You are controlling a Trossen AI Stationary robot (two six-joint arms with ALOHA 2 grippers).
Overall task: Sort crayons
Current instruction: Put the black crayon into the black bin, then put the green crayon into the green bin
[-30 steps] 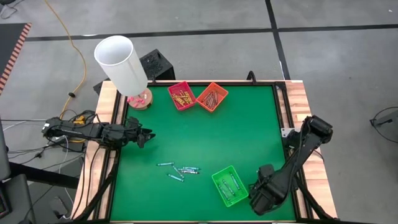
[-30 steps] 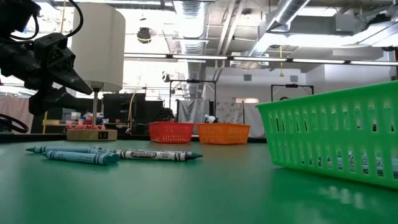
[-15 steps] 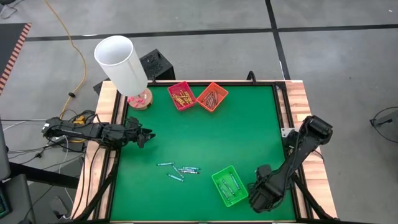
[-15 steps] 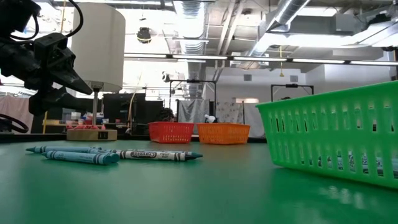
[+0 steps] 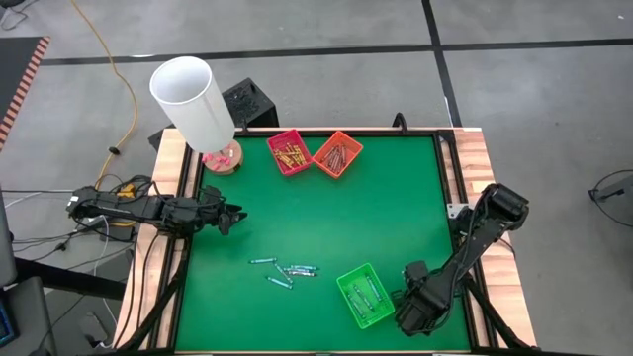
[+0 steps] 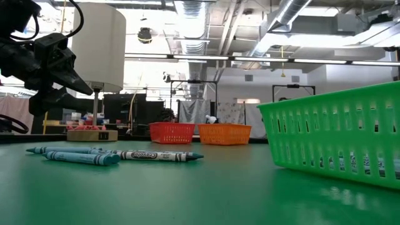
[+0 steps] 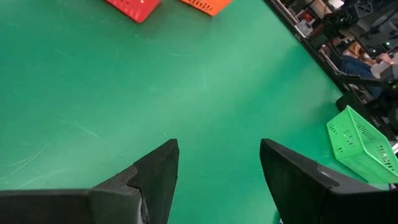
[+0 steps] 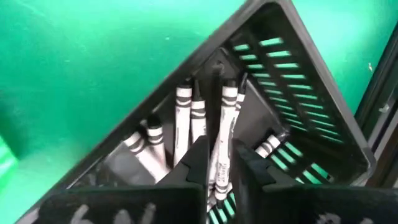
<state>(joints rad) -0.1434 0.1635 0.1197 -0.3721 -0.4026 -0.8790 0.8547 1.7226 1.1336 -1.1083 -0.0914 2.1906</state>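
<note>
Green felt surface (image 5: 326, 218): right gripper (image 8: 217, 168) is low over the black basket (image 5: 364, 296), jaws slightly parted around a crayon (image 8: 225, 134) (best released low), left gripper (image 7: 217, 168) is idling open.

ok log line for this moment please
right tool: slightly open over black basket | left tool: open, idle | loose crayons: on table
</note>
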